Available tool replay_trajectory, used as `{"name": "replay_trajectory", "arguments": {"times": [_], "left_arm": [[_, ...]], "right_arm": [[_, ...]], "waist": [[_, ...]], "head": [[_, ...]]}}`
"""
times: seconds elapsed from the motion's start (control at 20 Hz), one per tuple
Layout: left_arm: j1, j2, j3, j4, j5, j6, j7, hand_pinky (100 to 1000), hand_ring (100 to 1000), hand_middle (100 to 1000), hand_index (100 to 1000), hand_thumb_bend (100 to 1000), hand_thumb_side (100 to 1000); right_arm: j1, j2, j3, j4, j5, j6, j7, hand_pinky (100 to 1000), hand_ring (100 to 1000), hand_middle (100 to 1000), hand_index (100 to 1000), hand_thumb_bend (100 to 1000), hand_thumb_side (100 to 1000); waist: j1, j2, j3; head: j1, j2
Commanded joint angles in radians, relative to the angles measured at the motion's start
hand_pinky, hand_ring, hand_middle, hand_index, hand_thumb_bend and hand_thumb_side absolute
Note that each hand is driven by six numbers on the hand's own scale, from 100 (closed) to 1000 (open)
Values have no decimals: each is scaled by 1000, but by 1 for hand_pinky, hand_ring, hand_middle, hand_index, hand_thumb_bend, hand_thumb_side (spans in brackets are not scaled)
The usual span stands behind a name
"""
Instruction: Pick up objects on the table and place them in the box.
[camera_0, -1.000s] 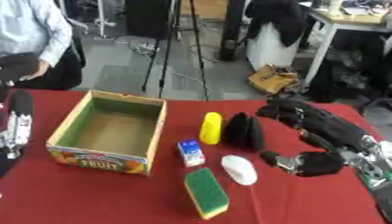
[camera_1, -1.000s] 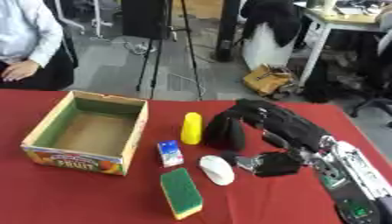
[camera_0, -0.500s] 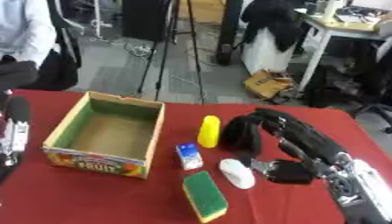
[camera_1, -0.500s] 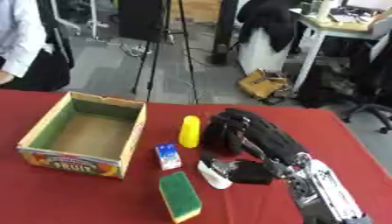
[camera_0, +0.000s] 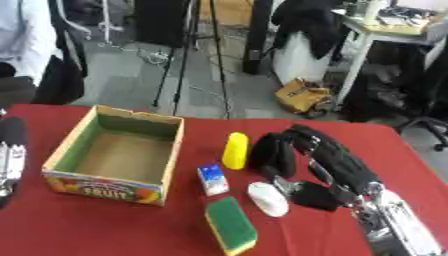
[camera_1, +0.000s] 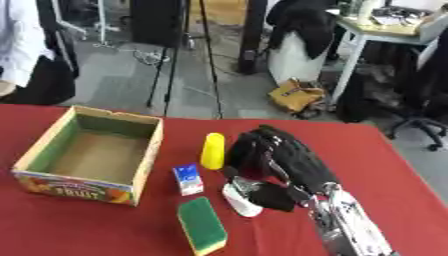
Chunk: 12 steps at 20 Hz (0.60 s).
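5 objects lay right of the box (camera_0: 114, 160); your right hand (camera_0: 302, 162) hovered fingers curled but gripping nothing, the white object (camera_0: 267, 198) just left of its thumb, long axis running away from you

My right hand (camera_0: 293, 152) is mostly black: broad segmented fingers, dark rounded thumb with silver metal. My forearm behind it is silver-white metal with dark gaps at the wrist. My left arm (camera_0: 9, 160) shows black casing with a pale silver strip.
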Motion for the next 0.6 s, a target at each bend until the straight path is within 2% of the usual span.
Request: {"name": "replay_trajectory", "arguments": {"times": [0.05, 0.3, 0.35, 0.5, 0.6], "left_arm": [[-5, 5, 5, -18, 0, 4, -4, 913, 830, 794, 795, 100, 727], [-6, 4, 5, -18, 1, 8, -11, 915, 828, 786, 793, 100, 723], [-6, 3, 5, -18, 2, 9, -12, 915, 827, 785, 793, 100, 721], [-5, 3, 5, -18, 2, 11, -18, 916, 827, 784, 792, 100, 720], [-5, 3, 5, -18, 3, 13, -21, 916, 826, 782, 789, 100, 719]], "right_arm": [[-11, 9, -17, 28, 18, 12, -46, 904, 939, 864, 949, 393, 1000], [-13, 28, -21, 85, 9, 2, -67, 902, 943, 875, 978, 471, 1000], [-14, 31, -22, 94, 6, -1, -65, 920, 969, 884, 995, 515, 1000], [-15, 42, -27, 116, -3, -5, -42, 931, 990, 894, 1000, 541, 1000], [-14, 52, -33, 128, -21, 3, -13, 962, 1000, 911, 1000, 597, 1000]], "waist": [[8, -8, 2], [11, -5, 9], [12, -4, 10], [13, -2, 10], [15, 0, 11]], "head": [[-11, -11], [-16, -16], [-16, -18], [-17, -18], [-19, -17]]}}
